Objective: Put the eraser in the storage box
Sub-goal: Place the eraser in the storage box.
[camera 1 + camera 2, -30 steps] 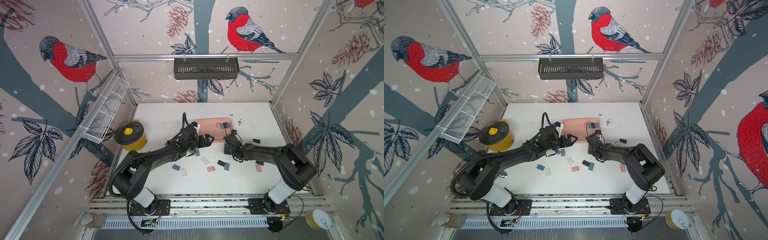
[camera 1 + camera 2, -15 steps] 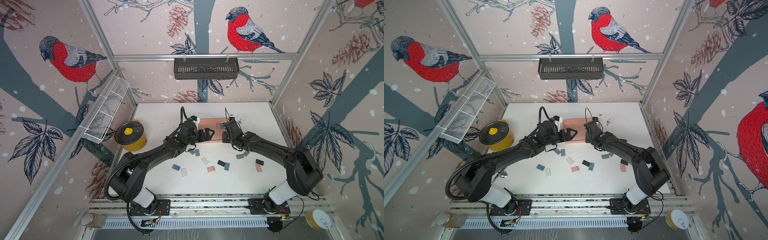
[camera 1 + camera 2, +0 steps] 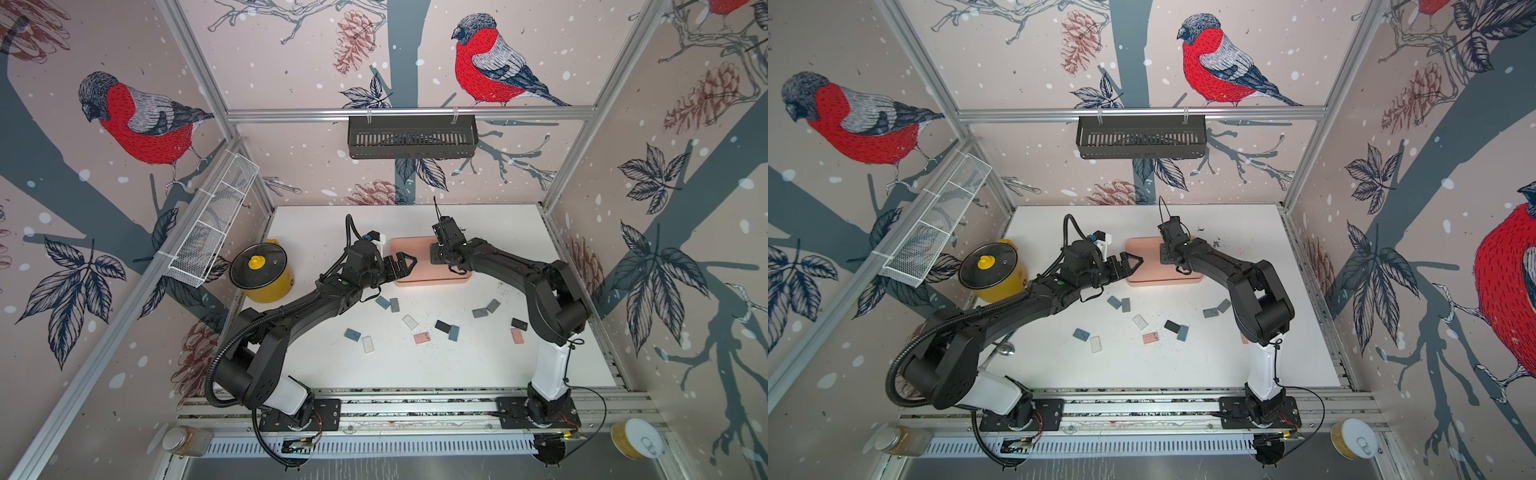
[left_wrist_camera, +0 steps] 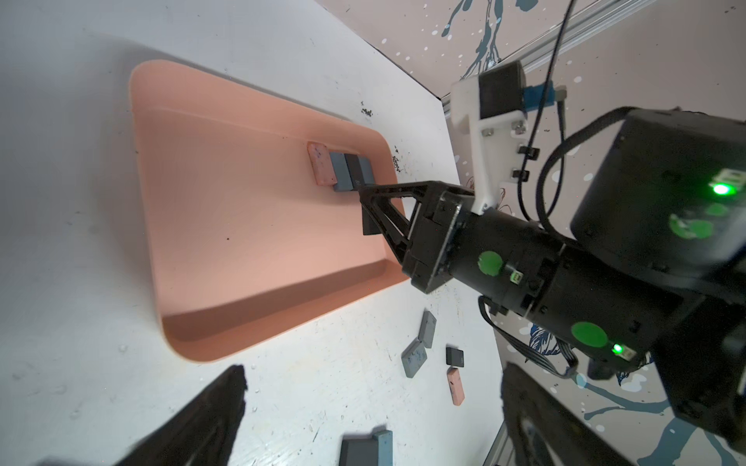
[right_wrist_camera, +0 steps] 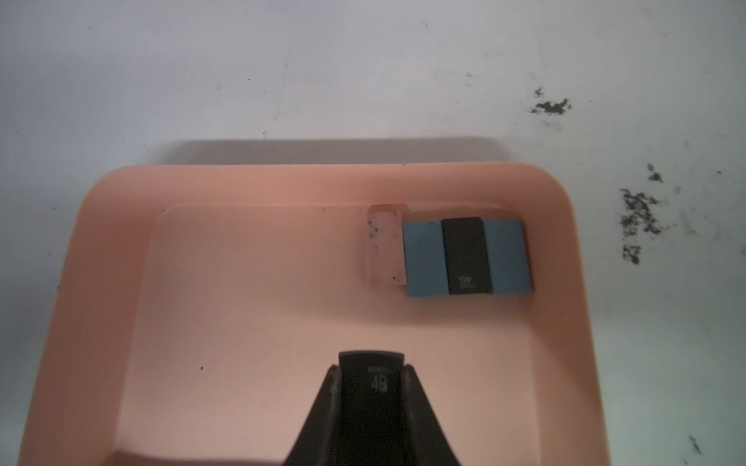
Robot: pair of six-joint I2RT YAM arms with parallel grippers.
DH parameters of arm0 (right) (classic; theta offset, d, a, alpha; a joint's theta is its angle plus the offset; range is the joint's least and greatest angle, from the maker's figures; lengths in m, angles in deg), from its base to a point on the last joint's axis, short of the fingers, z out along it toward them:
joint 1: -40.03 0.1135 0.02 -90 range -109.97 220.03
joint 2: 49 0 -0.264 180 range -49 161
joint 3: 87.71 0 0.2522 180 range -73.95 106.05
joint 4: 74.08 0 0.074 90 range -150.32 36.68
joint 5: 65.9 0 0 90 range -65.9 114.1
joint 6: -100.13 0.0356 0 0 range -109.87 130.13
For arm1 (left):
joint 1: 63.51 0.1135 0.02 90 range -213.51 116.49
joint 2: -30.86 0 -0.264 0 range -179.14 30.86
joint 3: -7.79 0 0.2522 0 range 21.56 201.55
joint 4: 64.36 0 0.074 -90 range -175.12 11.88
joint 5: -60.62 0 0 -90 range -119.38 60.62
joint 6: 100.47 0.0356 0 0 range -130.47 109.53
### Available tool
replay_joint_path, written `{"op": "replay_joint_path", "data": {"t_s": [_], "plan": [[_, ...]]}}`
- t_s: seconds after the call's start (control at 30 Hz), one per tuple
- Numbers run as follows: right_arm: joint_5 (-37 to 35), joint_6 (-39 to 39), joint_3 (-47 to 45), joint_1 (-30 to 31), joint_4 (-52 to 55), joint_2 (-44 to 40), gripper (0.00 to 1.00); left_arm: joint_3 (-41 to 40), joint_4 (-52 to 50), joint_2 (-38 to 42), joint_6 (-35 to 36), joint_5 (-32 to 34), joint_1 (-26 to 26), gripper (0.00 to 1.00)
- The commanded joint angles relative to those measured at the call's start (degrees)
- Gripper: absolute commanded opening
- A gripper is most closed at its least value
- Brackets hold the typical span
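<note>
Right gripper [image 5: 371,365] clamping black eraser [image 5: 372,399] bearing white print, jaws pressing in from both sides. Eraser hanging over interior of storage box [image 5: 282,177], near middle; contact with floor not determinable. Pink eraser [image 5: 383,246] lying in far box corner, touching blue-black-blue group [image 5: 466,254] beside it. Left gripper [image 3: 409,264] hovering at box edge on left-arm side, jaws standing wide apart, gripping nothing. Loose erasers [image 3: 409,322] lying scattered on white table [image 3: 457,365] between box and arm bases.

Robot lab cell: aluminium frame [image 3: 409,112], bird-print walls [image 3: 141,120].
</note>
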Motion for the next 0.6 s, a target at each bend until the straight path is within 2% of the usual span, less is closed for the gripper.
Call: {"op": "replay_joint_path", "data": {"t_s": [0.0, 0.57], "plan": [[1.02, -1.99, 3.32, 0.01, -0.07, 3.35, 0.21, -0.51, 2.37, 0.62, -0.37, -1.41, 0.71, 0.98], [-1.66, -4.83, 17.76, 0.62, 3.62, 16.67, 0.22, -0.43, 2.41, -1.86, 0.60, -2.72, 1.94, 0.98]]}}
